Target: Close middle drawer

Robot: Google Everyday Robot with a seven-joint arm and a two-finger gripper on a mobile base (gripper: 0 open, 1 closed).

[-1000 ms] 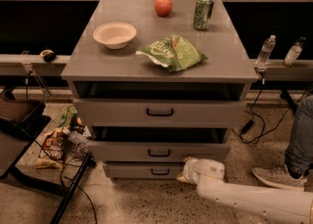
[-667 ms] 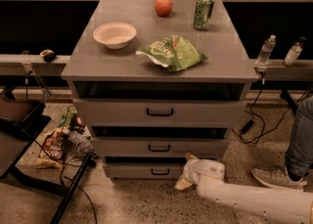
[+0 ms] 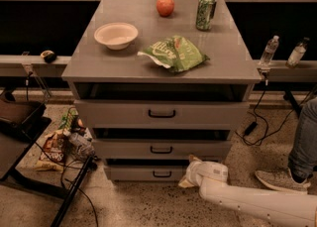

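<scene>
The grey cabinet (image 3: 233, 67) has three drawers, all standing a little out from the body. The middle drawer (image 3: 119, 149) has a flat grey front with a small black bar handle (image 3: 161, 149); a dark gap shows above it. The taller top drawer (image 3: 109, 113) is above it and the narrow bottom drawer (image 3: 129, 173) is below it. My gripper (image 3: 190, 171), on a white arm (image 3: 247, 202) coming in from the lower right, is low at the right end of the bottom drawer front, just under the middle drawer's right corner.
On the cabinet top are a white bowl (image 3: 116, 34), a red apple (image 3: 165, 5), a green can (image 3: 204, 11) and a green chip bag (image 3: 173, 52). Cables and snack bags (image 3: 54, 149) litter the floor at left. A person's leg and shoe (image 3: 297, 156) are at right. Two bottles (image 3: 268, 52) stand on the right ledge.
The middle drawer front has slid back a little toward the cabinet, and the gap above it is narrower. My gripper has stayed low at the drawers' right end.
</scene>
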